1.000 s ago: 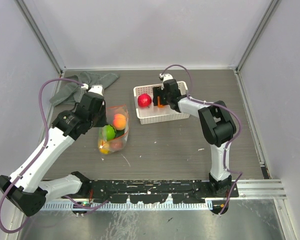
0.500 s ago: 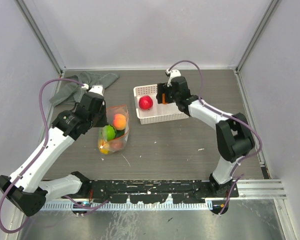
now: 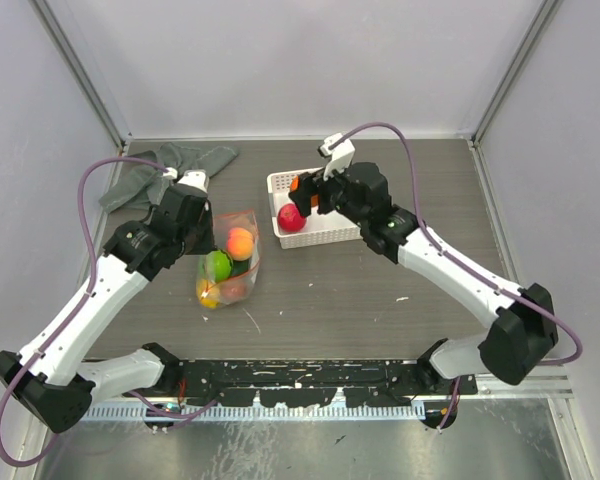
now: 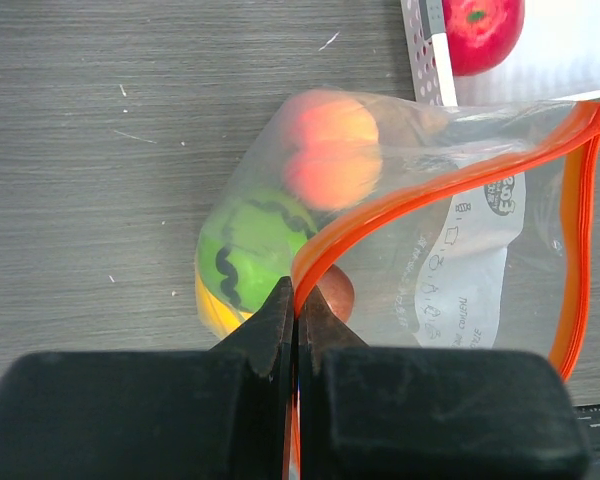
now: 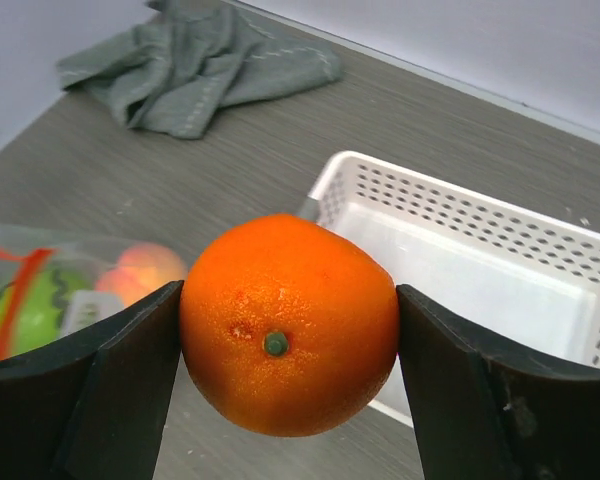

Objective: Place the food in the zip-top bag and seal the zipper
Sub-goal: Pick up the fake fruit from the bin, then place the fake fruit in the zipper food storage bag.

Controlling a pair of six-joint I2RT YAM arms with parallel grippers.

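The clear zip-top bag (image 3: pixel 230 258) lies on the table and holds peach (image 4: pixel 330 150), green (image 4: pixel 255 245), yellow (image 4: pixel 208 305) and dark brown (image 4: pixel 335 295) fruits. My left gripper (image 4: pixel 297 300) is shut on the orange-red zipper (image 4: pixel 420 190), holding the mouth lifted and gaping. An orange fruit (image 5: pixel 288 325) fills my right gripper (image 5: pixel 290 335), which is shut on it. It hangs above the left end of the white basket (image 3: pixel 330 237). My right gripper (image 3: pixel 302 192) is to the right of the bag. A red fruit (image 3: pixel 291 217) lies in the basket.
A grey cloth (image 3: pixel 170 165) lies crumpled at the back left, behind the bag. The basket (image 5: pixel 460 215) sits right of the bag, near the middle back. Grey walls close in the table on three sides.
My right gripper has risen out of the basket with the orange fruit and swung left toward the bag. The red fruit stays in the basket. The left arm has not moved.
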